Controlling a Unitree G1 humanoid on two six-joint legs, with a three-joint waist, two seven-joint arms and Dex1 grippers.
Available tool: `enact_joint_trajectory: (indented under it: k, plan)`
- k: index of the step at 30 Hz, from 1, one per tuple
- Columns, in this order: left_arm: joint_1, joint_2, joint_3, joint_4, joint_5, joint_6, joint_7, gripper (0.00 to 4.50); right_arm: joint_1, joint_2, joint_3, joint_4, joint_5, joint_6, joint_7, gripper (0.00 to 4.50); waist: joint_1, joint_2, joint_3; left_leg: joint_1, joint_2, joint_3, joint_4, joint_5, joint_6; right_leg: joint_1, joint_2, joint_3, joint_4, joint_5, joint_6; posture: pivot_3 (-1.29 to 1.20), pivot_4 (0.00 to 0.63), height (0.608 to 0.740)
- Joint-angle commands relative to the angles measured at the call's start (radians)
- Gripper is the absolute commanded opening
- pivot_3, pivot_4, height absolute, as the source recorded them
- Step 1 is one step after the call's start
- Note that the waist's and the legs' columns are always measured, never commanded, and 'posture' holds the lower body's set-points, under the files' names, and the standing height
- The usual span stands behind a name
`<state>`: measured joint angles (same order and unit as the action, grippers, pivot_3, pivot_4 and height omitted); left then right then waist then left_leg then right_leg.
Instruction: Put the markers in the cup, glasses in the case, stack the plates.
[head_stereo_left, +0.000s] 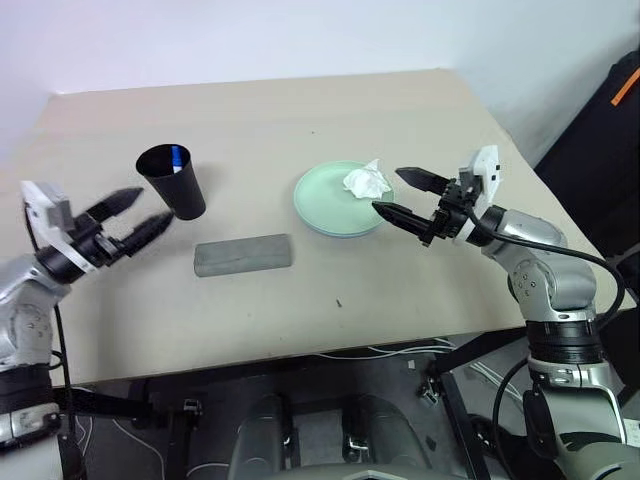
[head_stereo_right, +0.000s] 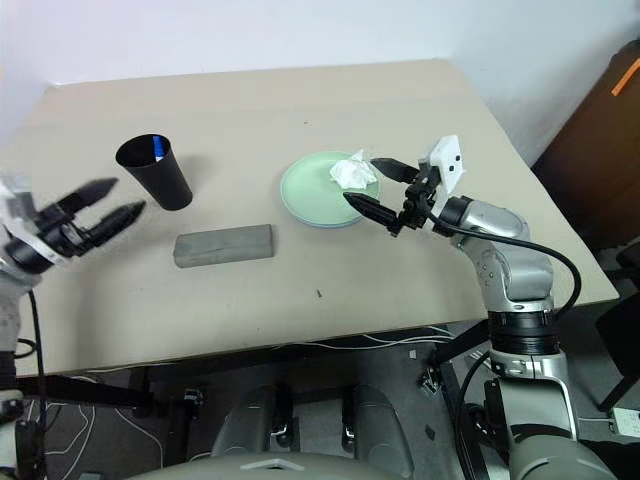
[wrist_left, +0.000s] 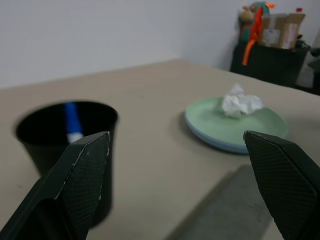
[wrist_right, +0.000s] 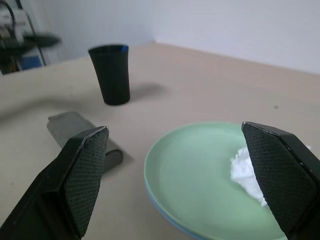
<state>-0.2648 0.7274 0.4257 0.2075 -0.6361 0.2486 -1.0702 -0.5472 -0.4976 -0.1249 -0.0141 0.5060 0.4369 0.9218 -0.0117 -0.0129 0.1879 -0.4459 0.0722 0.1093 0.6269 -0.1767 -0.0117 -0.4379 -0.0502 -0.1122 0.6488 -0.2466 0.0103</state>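
– What are the robot's hands doing?
– The left gripper (head_stereo_left: 133, 214) is spread wide with nothing in it. It hangs just beside the black cup (head_stereo_left: 172, 181). The right gripper (head_stereo_left: 408, 195) is spread wide too, empty, at the edge of the plates (head_stereo_left: 325, 205).
– Where are the markers?
– A blue marker (wrist_left: 72, 121) stands inside the cup.
– And the plates?
– The green one sits on the blue one, with a crumpled tissue (head_stereo_left: 366, 181) on top. The grey case (head_stereo_left: 243, 254) lies shut between cup and plates.

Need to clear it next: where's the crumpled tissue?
In the left eye view the tissue lies on the green plate, at its far right edge, just beyond the open right gripper.
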Motion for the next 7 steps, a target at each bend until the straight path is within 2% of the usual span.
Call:
enact_joint_trajectory:
  k: [1, 7]
  plan:
    - [0.013, -0.021, -0.019, -0.038, 0.026, -0.045, 0.0, 4.48, 0.018, -0.005, -0.025, -0.034, 0.038, -0.02, 0.019, 4.5, 0.0, 0.0, 0.0, 0.0, 0.0, 0.0, 0.0, 0.0, 0.0, 0.0, 0.0, 0.0, 0.0, 0.0, 0.0, 0.0, 0.15, 0.74]
    - [0.009, -0.068, -0.046, -0.026, 0.039, -0.063, 0.012, 4.48, 0.03, -0.022, -0.031, -0.041, 0.046, -0.018, 0.019, 4.5, 0.0, 0.0, 0.0, 0.0, 0.0, 0.0, 0.001, 0.0, 0.0, 0.0, 0.0, 0.0, 0.0, 0.0, 0.0, 0.0, 0.15, 0.74]
